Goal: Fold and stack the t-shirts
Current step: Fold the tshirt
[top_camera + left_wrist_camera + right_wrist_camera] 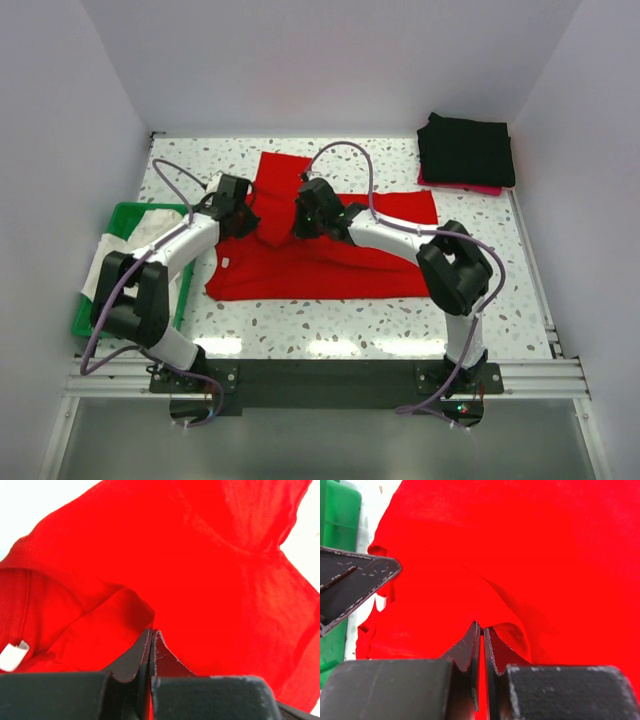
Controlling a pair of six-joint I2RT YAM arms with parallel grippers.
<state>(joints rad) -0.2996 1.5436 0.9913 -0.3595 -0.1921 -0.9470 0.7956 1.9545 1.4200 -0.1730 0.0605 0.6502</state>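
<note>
One red t-shirt, in left pincer, right pincer

Nothing readable anywhere tbh, no brand, number or sign on anything. The only label-ish thing is a little white tag on the red t-shirt, and in the left wrist view it's just blown-out white, so I can't make out any print on it
</note>
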